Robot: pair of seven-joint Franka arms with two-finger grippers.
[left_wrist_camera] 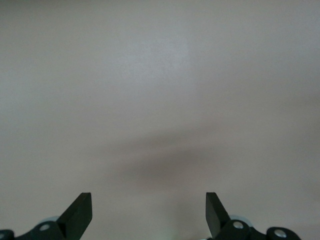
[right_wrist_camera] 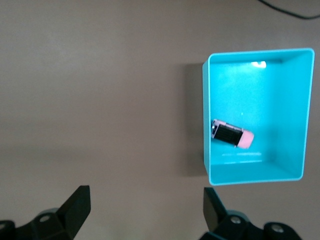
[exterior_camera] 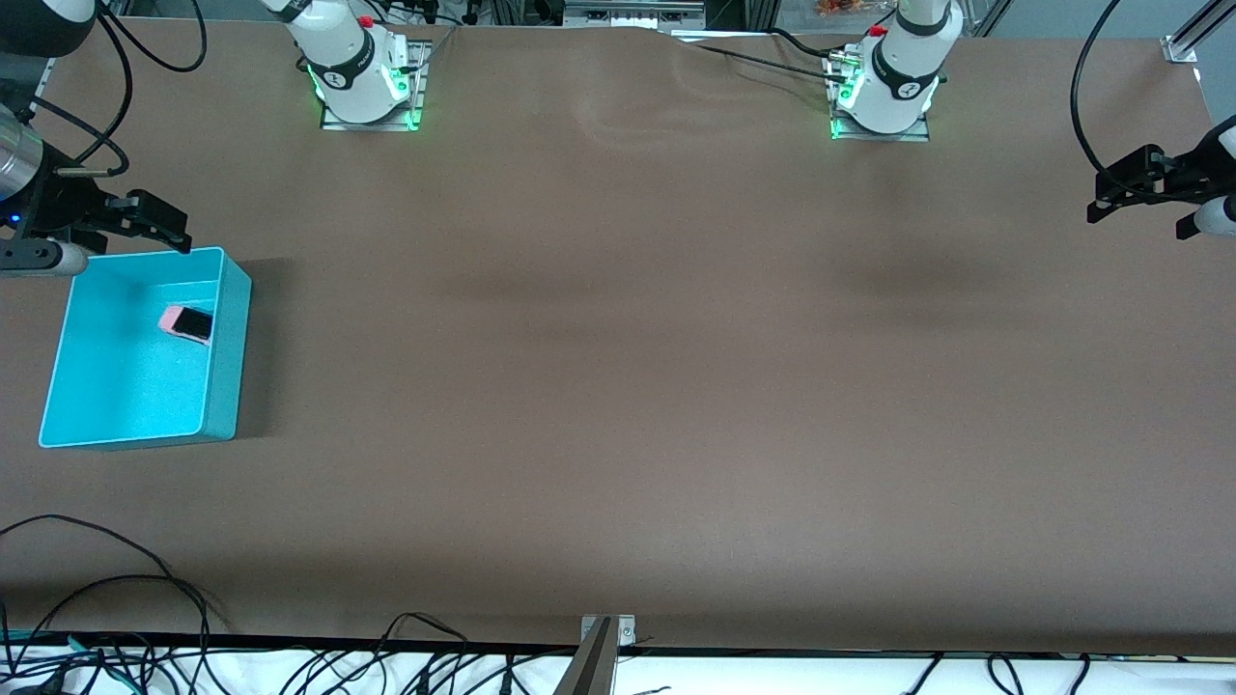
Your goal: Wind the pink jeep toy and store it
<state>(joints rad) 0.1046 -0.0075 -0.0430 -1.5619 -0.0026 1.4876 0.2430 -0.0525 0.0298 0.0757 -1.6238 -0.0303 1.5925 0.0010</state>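
The small pink jeep toy (exterior_camera: 185,323), a light pink body with a black roof and rear section, lay inside the rectangular turquoise plastic bin (exterior_camera: 224,352). The toy rested on the bin floor, in the half of the bin farther from the front camera and close to the wall that faces the middle of the table. In the right wrist view the pink jeep toy (right_wrist_camera: 232,134) lay at a slant to the walls of the turquoise bin (right_wrist_camera: 206,120). No gripper touched the toy.

The bin stood on the brown table surface (exterior_camera: 618,386) at the right arm's end of the table.

The right gripper (exterior_camera: 154,224) hung in the air over the table just beside the bin's edge that lies farthest from the front camera. Its jaws were spread wide and held nothing; both black fingertips (right_wrist_camera: 77,204) showed well apart in the right wrist view.

The left gripper (exterior_camera: 1125,188) hung over the left arm's end of the table, well apart from the bin. Its jaws were likewise spread wide and empty, with both fingertips (left_wrist_camera: 80,210) separated over bare table.
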